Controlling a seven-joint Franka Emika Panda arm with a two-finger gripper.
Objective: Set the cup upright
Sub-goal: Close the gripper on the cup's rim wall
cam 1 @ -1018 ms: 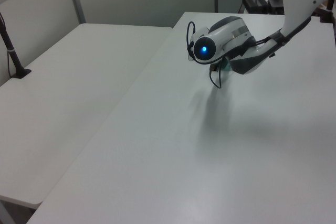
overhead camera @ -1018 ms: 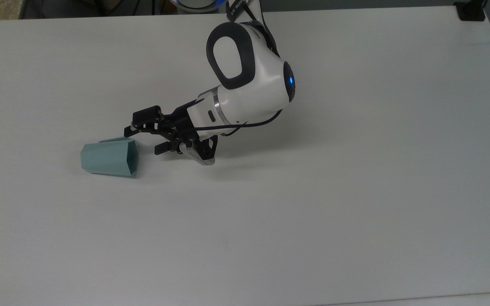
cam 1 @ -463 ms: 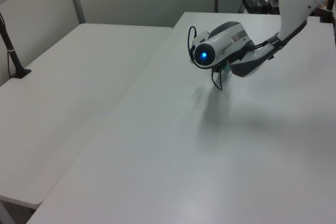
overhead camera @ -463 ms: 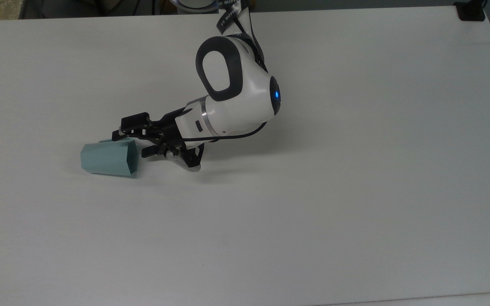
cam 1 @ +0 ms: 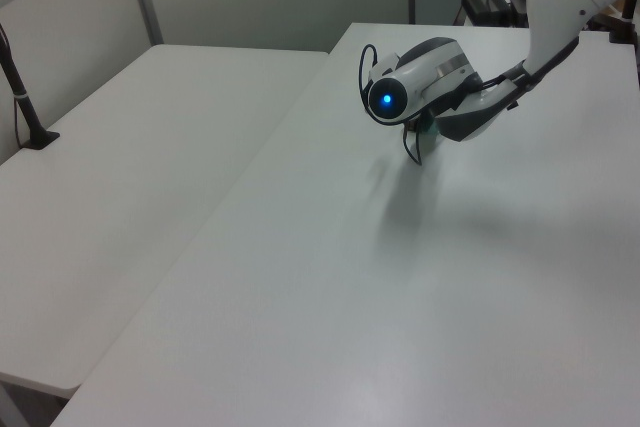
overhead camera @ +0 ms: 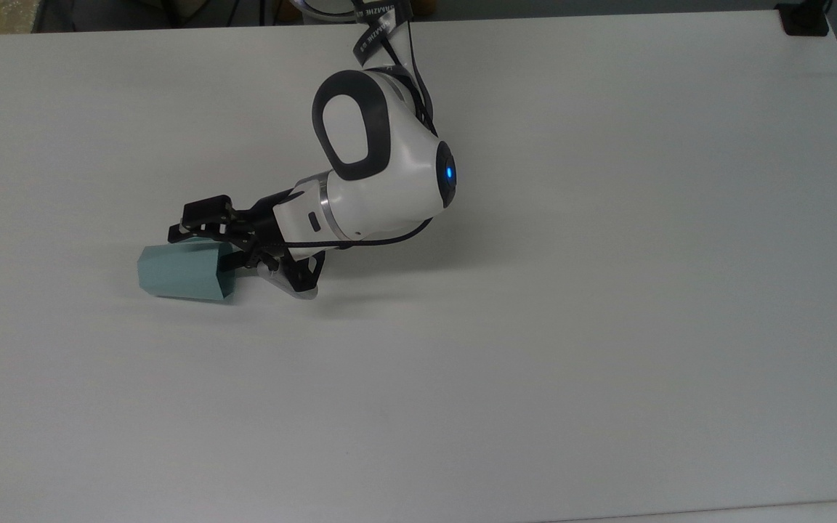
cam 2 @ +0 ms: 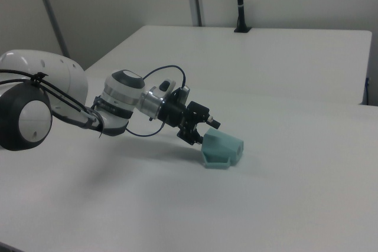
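Note:
The pale teal cup (overhead camera: 182, 272) lies on its side on the white table (overhead camera: 535, 327), mouth toward the top view's right, narrower base toward the top view's left. My gripper (overhead camera: 208, 247) is open at the cup's rim. One finger reaches over the upper wall by the handle and the other sits at the mouth opening. The right view has the cup (cam 2: 224, 149) just right of the open gripper (cam 2: 202, 132). The left view gives a teal sliver of the cup (cam 1: 428, 128) behind the arm's wrist.
A black mount (overhead camera: 803, 18) sits at the table's far right corner in the top view. A second white table (cam 1: 130, 177) with a black post (cam 1: 20, 87) stands to the left view's left. Open tabletop lies in front of the cup.
The arm has swung toward the top view's left, bringing the open gripper from beside the cup's mouth onto its rim. The cup has stayed in place.

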